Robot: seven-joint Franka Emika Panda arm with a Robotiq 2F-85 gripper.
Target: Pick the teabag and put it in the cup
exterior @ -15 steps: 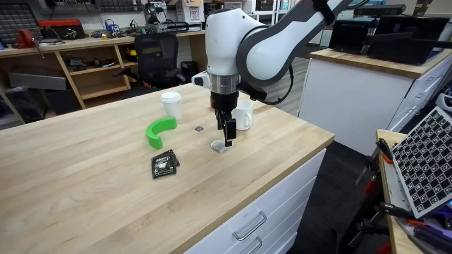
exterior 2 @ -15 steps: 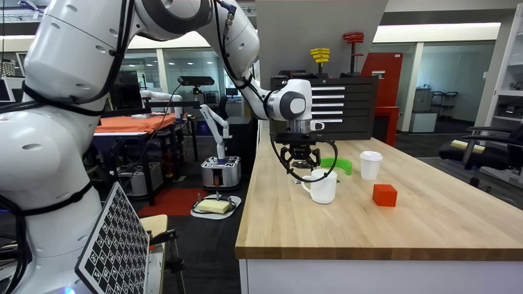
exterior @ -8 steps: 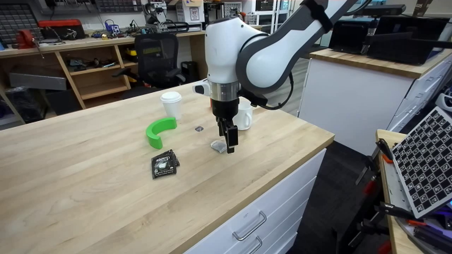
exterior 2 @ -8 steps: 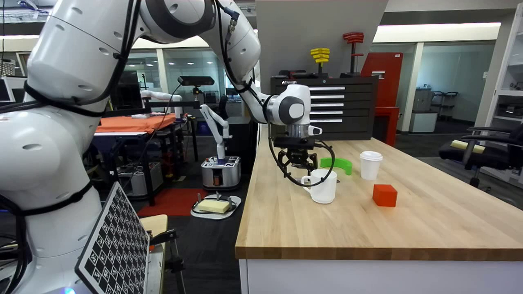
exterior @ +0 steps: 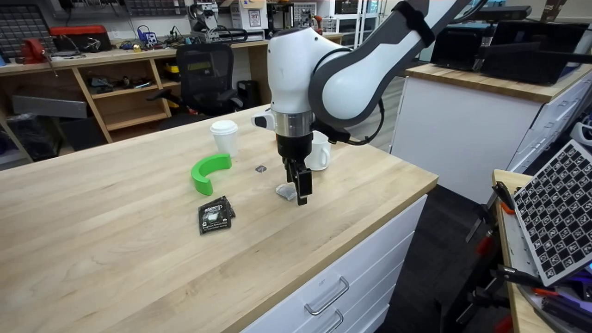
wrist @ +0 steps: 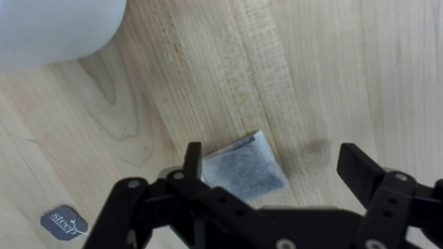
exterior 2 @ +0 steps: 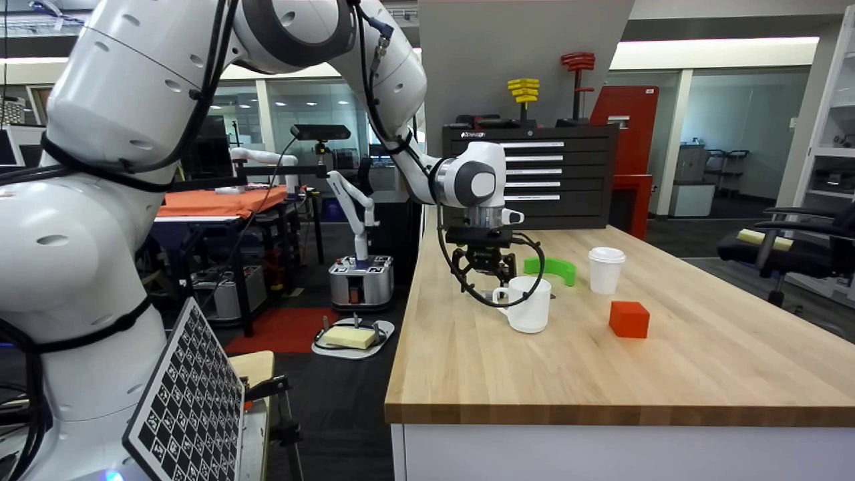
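Observation:
The teabag, a greyish-white square, lies flat on the wooden table in the wrist view point(wrist: 244, 172) and in an exterior view point(exterior: 286, 191). The cup, a squat white mug with a side handle, stands upright in both exterior views point(exterior: 318, 153) point(exterior 2: 532, 308). A white rounded body, apparently this cup, fills the top left of the wrist view point(wrist: 59, 31). My gripper point(wrist: 270, 157) is open and empty, low above the table. The teabag shows between its fingers, closer to the left one, which covers its edge. The gripper also shows in both exterior views point(exterior: 301, 190) point(exterior 2: 489, 270).
A dark "steep" tag point(wrist: 64, 223) on a string lies left of the teabag. Black packets point(exterior: 215, 216), a green arc point(exterior: 208, 172), a lidded white paper cup point(exterior: 225, 138) and a red-orange block point(exterior 2: 629, 319) are on the table. The table's edge point(exterior: 370, 222) is nearby.
My gripper has moved down toward the table beside the teabag, with a slight sideways shift away from the green arc. The teabag and the cup have not moved.

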